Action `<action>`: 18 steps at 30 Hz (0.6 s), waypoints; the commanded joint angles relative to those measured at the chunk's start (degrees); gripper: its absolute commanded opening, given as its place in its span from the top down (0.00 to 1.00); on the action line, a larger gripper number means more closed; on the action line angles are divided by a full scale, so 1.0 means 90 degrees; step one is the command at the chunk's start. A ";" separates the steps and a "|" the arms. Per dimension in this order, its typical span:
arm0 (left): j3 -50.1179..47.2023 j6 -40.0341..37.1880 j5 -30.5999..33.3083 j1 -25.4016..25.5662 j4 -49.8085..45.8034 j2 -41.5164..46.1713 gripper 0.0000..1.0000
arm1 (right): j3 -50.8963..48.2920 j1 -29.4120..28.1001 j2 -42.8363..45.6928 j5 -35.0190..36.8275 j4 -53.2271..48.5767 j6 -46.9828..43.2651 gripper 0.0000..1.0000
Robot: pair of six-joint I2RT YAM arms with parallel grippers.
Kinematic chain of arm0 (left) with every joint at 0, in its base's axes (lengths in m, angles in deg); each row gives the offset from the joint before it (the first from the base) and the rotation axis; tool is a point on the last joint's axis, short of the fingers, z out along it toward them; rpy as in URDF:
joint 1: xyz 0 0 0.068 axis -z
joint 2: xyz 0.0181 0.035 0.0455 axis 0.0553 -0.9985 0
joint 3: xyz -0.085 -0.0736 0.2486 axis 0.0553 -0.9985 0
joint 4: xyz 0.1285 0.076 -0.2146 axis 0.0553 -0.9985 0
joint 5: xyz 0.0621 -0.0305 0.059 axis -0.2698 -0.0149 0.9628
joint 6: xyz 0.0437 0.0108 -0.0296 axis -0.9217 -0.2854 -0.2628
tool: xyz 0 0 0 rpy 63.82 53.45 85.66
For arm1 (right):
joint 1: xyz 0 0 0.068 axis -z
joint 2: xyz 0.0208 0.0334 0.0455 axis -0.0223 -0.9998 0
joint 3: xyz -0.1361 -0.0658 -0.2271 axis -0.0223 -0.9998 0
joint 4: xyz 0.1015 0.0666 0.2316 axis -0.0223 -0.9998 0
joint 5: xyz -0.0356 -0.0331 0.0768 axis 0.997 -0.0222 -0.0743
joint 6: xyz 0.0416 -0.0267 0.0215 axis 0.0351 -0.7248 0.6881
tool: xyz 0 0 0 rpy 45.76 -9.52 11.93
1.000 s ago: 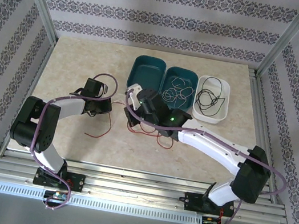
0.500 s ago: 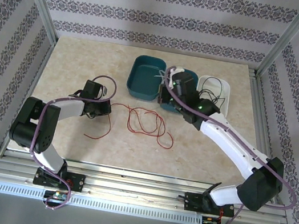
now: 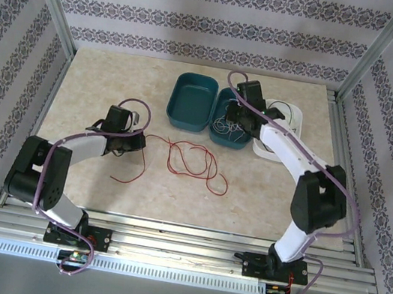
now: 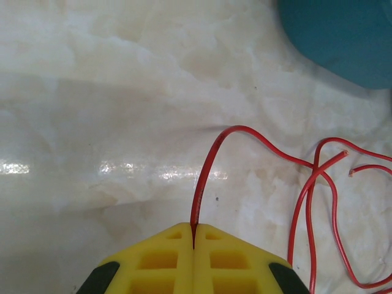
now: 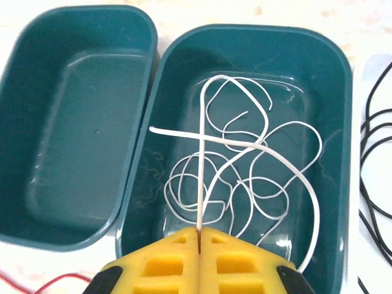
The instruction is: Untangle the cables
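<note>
On the bare desk [image 3: 93, 83], about the middle and nearer than the trays: the red cable [image 3: 192, 163], in loose open loops, one end strung left to the left tool [image 3: 135, 142], another stretch trailing nearer, below that tool. From the left wrist, the same red cable [image 4: 204, 165] arching up out of the left tool [image 4: 193, 242] – yellow fingertips [image 4: 159, 263] pressed together on the strand, no gap beside it – then curving right into crossed loops flat on the pale marbled desk [image 4: 92, 92], with a cut end at the right. Farther off, three trays in a row at the far middle of the desk. In the middle teal tray [image 3: 229, 144]: the white cable [image 3: 229, 126], a heap of thin curls. From the right wrist, white cable [image 5: 201, 184] spread over the floor of that tray [image 5: 257, 29], one straight strand running down into the right tool [image 5: 199, 236], its yellow fingertips [image 5: 165, 266] closed tight on it. Right tool [image 3: 234, 113] above the middle tray, the right arm [image 3: 304, 181] stretched far and left across the white tray [image 3: 295, 138]. In the white tray, rightmost: the black cable [image 5: 365, 125], in loops. Left teal tray [image 3: 197, 76] just beside the middle one, rims close together [image 5: 37, 92].
</note>
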 commanded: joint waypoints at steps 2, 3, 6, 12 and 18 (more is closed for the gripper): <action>-0.0134 0.0015 -0.0035 -0.0046 0.0034 0.0272 0.96 | 0.0637 0.0060 -0.0638 -0.0210 -0.0199 0.0142 1.00; -0.0152 0.0015 -0.0039 -0.0045 0.0028 0.0298 0.96 | 0.0739 0.0059 -0.0786 -0.0245 -0.0208 0.0178 1.00; -0.0197 -0.0028 -0.0042 -0.0039 0.0015 0.0389 0.96 | 0.1003 0.0089 -0.1174 -0.0398 -0.0235 0.0253 1.00; -0.0287 -0.0109 -0.0032 -0.0038 -0.0008 0.0509 0.96 | 0.1374 0.0193 -0.1666 -0.0561 -0.0352 0.0340 0.89; -0.0312 -0.0119 -0.0009 -0.0042 -0.0039 0.0618 0.96 | 0.1370 0.0289 -0.1576 -0.0605 -0.0402 0.0277 0.63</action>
